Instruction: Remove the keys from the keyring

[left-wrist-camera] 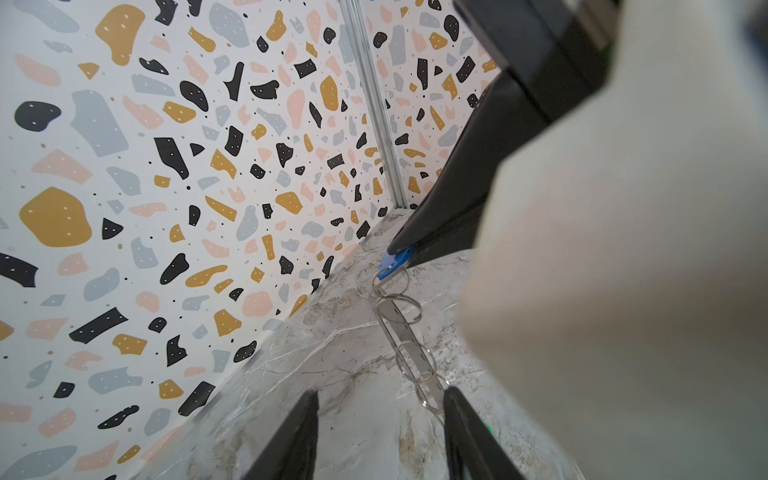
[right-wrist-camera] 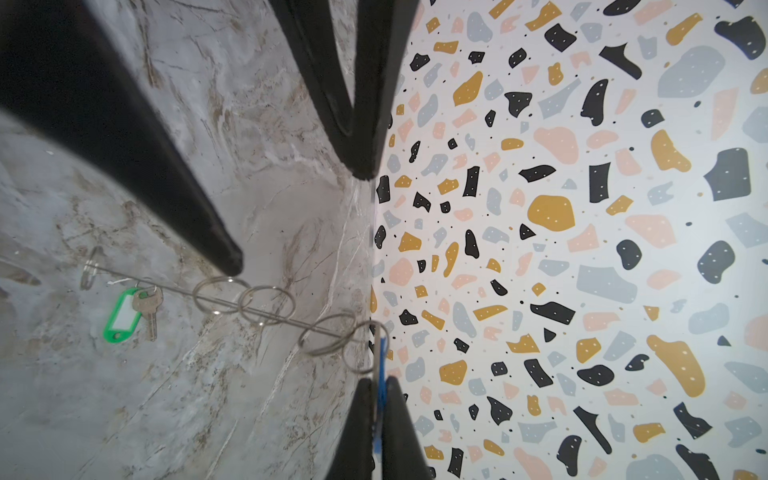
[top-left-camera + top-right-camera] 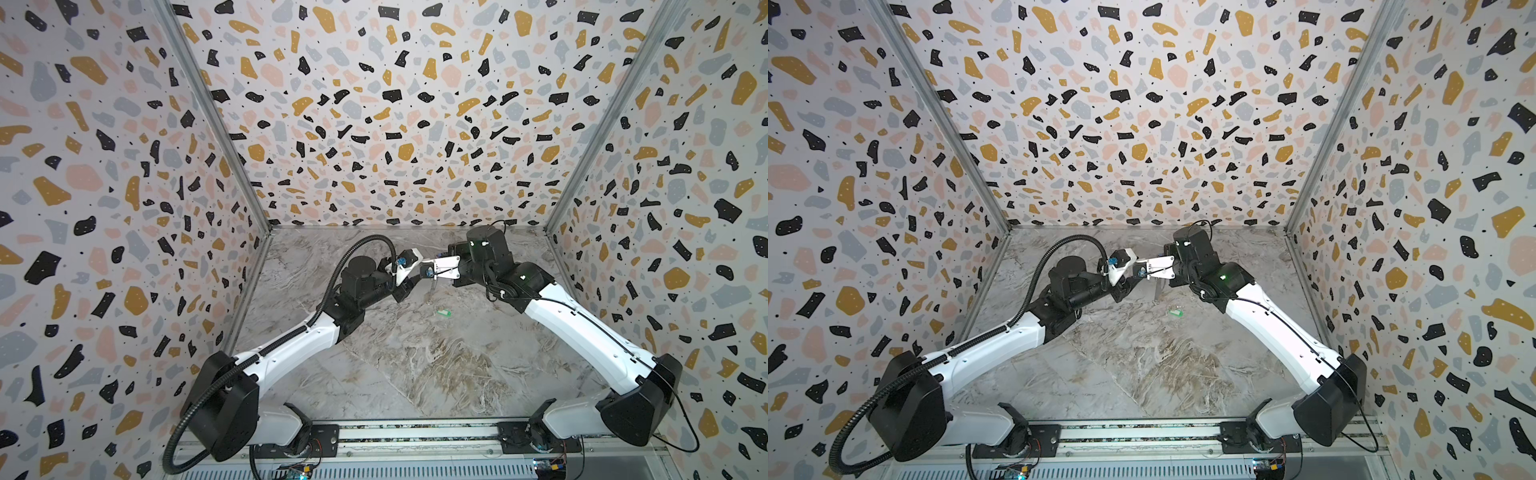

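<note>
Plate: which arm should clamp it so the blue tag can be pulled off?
Left. The left fingers stand open near the plate; the right fingers are shut on the blue tag.

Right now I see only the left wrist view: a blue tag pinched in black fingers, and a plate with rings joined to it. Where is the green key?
Observer: The green key lies on the table, not touching the keyring; both top views show it.
Operator: Is it only a tag?
Observer: No. The right wrist view shows a metal key joined to it.
Operator: Which gripper pinches the blue one?
Observer: The right gripper, shut on the blue key.
</note>
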Controlling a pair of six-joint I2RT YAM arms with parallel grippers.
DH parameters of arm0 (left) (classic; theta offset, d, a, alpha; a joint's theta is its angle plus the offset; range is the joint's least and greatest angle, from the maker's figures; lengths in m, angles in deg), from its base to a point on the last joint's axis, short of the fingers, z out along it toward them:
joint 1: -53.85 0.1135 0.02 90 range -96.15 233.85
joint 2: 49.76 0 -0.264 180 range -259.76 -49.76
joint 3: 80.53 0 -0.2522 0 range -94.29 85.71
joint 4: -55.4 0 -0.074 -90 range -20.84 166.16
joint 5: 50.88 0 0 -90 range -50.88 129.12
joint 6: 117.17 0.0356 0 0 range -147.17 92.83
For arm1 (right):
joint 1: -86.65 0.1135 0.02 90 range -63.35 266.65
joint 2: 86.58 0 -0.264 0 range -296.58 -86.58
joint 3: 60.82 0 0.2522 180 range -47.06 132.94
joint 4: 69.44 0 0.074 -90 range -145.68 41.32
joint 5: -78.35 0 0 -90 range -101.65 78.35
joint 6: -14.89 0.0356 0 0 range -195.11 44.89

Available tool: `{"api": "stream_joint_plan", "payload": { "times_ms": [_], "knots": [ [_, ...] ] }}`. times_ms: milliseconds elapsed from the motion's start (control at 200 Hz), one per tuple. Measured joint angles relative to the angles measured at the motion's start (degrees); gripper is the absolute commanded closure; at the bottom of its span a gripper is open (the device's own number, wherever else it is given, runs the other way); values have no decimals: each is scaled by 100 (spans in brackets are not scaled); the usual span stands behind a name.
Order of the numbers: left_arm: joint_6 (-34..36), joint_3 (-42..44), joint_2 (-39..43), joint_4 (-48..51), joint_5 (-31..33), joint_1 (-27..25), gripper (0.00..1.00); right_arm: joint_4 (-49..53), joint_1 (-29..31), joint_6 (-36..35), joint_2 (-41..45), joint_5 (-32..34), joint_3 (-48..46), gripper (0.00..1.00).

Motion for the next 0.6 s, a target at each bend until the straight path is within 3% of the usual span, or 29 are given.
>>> {"api": "stream_joint_plan", "payload": {
  "times_ms": [90,601],
  "knots": [
    [2,-28,-44,-28,-22,0,60,-181,0,-68,74,-7,-162,100],
    [4,-433,-535,-13,-826,238,60,-857,7,-424,474,-326,-767,100]
  ]
}}
